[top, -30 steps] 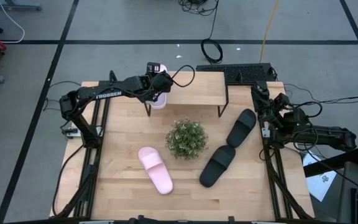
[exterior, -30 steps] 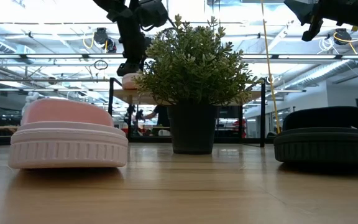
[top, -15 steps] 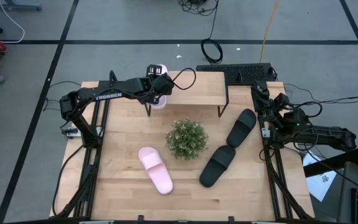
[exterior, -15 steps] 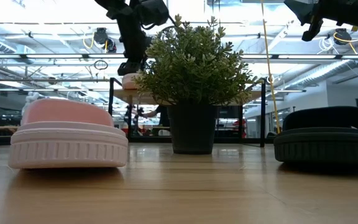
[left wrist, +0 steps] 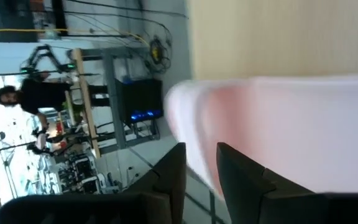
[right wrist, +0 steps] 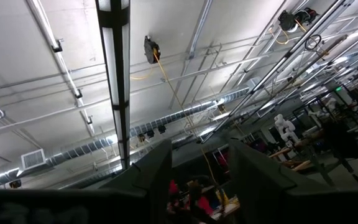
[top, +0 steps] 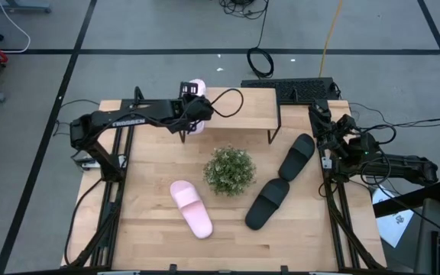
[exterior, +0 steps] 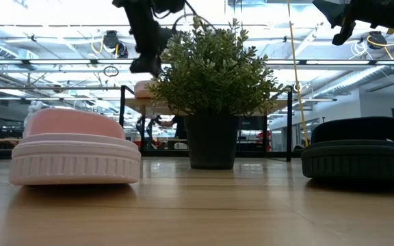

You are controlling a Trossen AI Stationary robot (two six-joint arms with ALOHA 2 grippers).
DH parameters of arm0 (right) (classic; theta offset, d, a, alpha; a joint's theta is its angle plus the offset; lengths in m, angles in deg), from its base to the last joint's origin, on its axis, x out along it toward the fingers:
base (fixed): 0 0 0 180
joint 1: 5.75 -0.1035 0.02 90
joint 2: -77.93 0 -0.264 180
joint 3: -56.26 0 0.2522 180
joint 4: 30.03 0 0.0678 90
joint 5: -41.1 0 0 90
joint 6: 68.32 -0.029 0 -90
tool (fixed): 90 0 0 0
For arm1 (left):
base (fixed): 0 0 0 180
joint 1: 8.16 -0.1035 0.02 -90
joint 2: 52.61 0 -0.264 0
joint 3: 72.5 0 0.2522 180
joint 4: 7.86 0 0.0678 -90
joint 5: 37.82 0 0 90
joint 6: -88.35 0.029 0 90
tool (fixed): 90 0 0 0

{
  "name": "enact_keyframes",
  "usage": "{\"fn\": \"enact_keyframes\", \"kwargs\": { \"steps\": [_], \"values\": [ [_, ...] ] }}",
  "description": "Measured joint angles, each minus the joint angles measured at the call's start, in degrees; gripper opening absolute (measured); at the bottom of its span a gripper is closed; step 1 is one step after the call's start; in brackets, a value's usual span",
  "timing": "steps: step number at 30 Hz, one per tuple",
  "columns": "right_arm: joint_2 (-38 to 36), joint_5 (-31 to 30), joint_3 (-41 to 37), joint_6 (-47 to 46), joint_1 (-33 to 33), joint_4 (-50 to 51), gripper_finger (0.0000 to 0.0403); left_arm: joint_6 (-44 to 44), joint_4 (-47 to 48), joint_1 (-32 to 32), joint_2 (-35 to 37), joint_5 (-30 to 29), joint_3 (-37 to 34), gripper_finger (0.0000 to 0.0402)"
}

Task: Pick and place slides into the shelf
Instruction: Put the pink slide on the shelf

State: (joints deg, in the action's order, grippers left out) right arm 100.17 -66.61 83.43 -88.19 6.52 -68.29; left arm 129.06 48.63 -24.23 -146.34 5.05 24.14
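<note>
One pale pink slide lies on its sole across the left end of the shelf, with both ends over the plank's edges. My left gripper hovers just above its middle, fingers narrowly open and apart from it. The second pink slide and two black slides lie sole-down on the table. My right gripper waits open at the table's right edge, pointing up.
A potted plant stands mid-table between the shelf and the loose slides. A keyboard lies behind the shelf's right end. The right part of the shelf top is bare. People and equipment show in the room beyond.
My left gripper has risen a little off the pink slide and shifted slightly toward the table's far edge. The slide has stayed on the shelf's left end.
</note>
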Motion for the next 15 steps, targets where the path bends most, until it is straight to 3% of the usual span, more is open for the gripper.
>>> {"fn": "enact_keyframes", "kwargs": {
  "steps": [9,15],
  "values": [
    [0.02,0.00,0.00,0.00,0.02,-0.13,0.0148,-11.77,11.20,9.74,7.84,-1.34,3.40,0.0097],
    [0.38,0.00,0.02,0.03,0.00,-0.08,0.0148,-31.95,24.32,19.84,13.18,7.67,6.29,0.0097]
  ]
}}
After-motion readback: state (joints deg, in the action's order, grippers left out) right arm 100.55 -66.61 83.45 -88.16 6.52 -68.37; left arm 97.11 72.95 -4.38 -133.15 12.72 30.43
